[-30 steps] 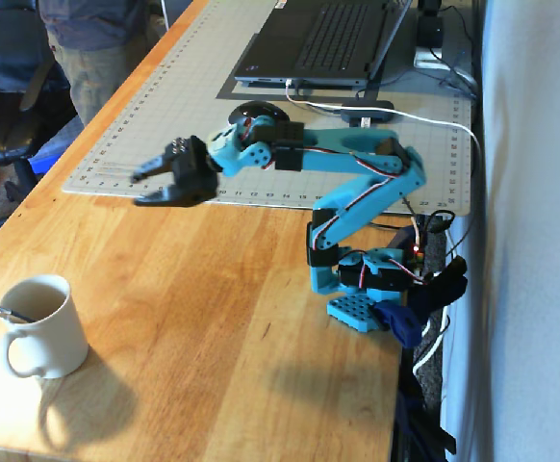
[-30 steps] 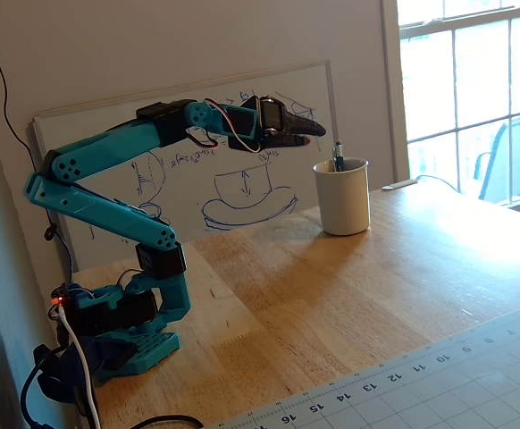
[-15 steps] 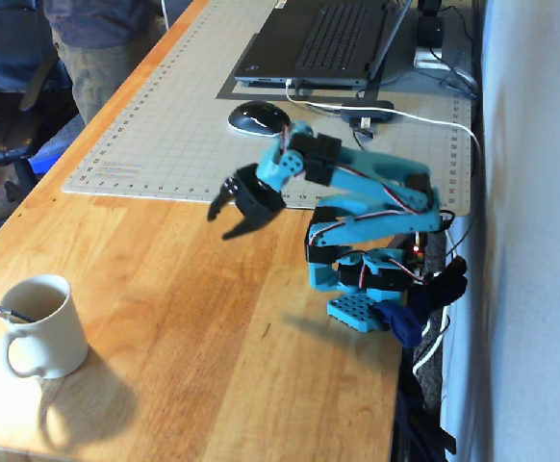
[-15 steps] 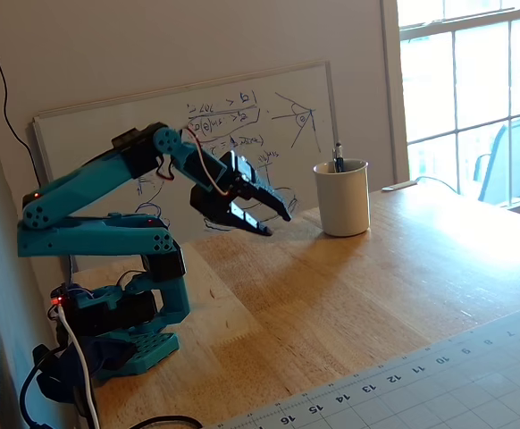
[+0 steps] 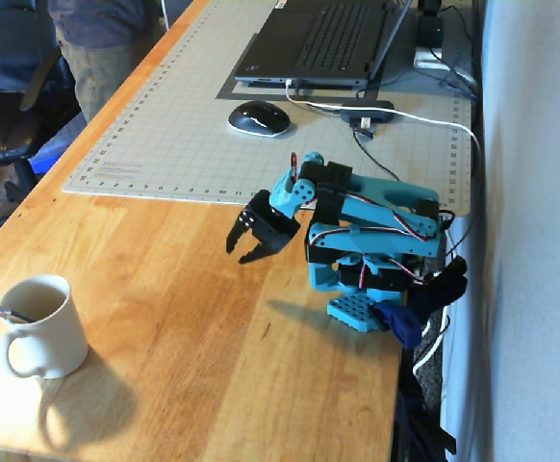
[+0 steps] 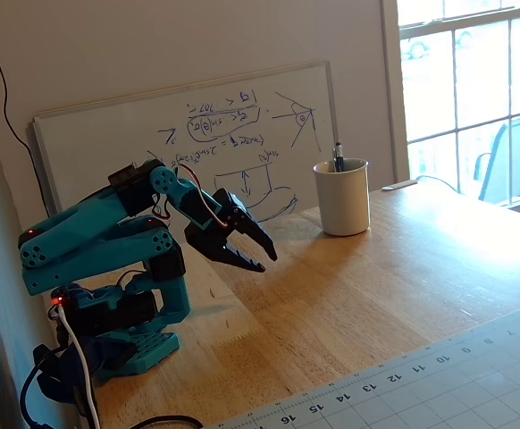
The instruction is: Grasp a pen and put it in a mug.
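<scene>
The arm has folded back over its base since the earlier frames, and the pincer (image 5: 245, 247) (image 6: 262, 260) now hangs low above the tabletop (image 5: 193, 327), jaws parted and empty. The pen (image 5: 7, 314) (image 6: 338, 156) stands in the mug (image 5: 45, 332) (image 6: 342, 198), unmoved, well apart from the pincer.

Arm folded low over its base, end effector empty.
The blue arm (image 5: 376, 207) is tucked back; its black end effector (image 5: 245, 244) (image 6: 258, 257) points down and outward with both fingers spread apart, holding nothing.
</scene>
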You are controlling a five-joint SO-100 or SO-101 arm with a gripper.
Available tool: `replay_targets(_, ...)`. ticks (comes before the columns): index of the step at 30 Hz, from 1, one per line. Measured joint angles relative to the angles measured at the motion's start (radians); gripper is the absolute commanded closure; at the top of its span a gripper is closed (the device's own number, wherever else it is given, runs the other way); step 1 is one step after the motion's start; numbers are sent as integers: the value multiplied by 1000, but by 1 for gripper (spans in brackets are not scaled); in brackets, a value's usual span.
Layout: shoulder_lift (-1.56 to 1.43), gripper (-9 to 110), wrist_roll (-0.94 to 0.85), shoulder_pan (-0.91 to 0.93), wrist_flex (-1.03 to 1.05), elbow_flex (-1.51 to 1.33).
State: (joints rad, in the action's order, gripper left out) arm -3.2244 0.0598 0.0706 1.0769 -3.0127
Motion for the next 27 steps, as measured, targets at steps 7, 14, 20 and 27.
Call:
replay_targets(7,-20,95,-44,0,0,-6)
replay_targets(14,-25,95,-48,0,3,-28)
replay_targets(20,-38,95,-49,0,6,-78)
replay_targets(27,-41,95,-60,-3,9,-123)
